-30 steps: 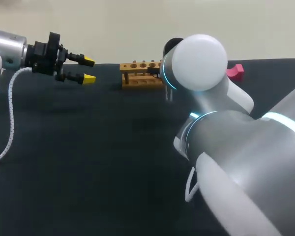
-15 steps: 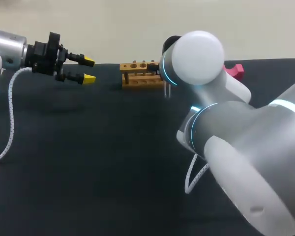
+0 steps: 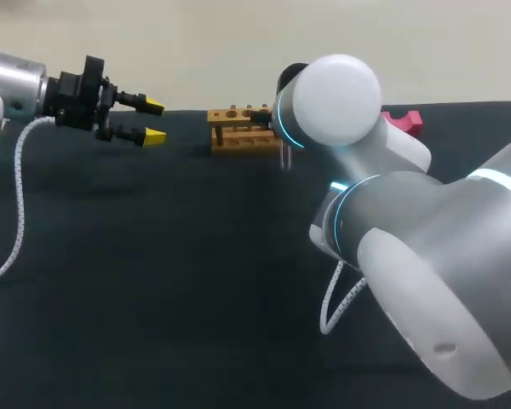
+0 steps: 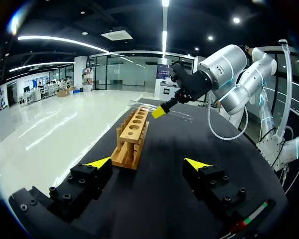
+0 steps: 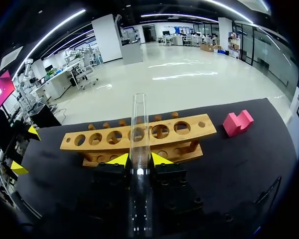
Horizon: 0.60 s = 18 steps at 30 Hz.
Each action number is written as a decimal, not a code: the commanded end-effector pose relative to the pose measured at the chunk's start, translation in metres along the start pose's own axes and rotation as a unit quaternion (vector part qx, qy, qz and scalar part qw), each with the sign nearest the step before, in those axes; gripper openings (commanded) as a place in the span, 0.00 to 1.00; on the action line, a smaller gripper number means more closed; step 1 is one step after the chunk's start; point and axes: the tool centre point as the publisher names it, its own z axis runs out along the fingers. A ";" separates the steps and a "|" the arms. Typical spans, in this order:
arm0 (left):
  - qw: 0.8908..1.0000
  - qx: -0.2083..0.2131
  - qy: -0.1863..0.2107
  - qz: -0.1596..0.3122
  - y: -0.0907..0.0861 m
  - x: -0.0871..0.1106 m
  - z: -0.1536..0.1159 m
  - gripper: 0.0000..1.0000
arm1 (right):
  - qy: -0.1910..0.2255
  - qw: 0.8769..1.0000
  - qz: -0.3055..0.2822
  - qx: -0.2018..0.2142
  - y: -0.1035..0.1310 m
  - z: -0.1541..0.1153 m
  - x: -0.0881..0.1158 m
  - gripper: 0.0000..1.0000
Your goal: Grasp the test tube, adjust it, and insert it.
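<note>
Right gripper (image 5: 140,160) clamps the glass test tube (image 5: 138,124) just before the wooden rack (image 5: 189,152); left gripper (image 3: 154,122) stands released, well apart from it.

Clear glossy glass test tube (image 5: 138,119), plain wooden rack (image 5: 92,139), matt black tabletop (image 3: 153,256).

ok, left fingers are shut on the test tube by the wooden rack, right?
No, it's the right fingers that are shut on the test tube by the wooden rack; the right wrist view shows it. Left fingers are open, empty.
</note>
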 end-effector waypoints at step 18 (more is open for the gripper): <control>1.000 0.001 -0.001 0.002 0.001 0.001 0.000 1.00 | 0.023 1.000 0.009 0.000 -0.001 0.012 0.012 0.00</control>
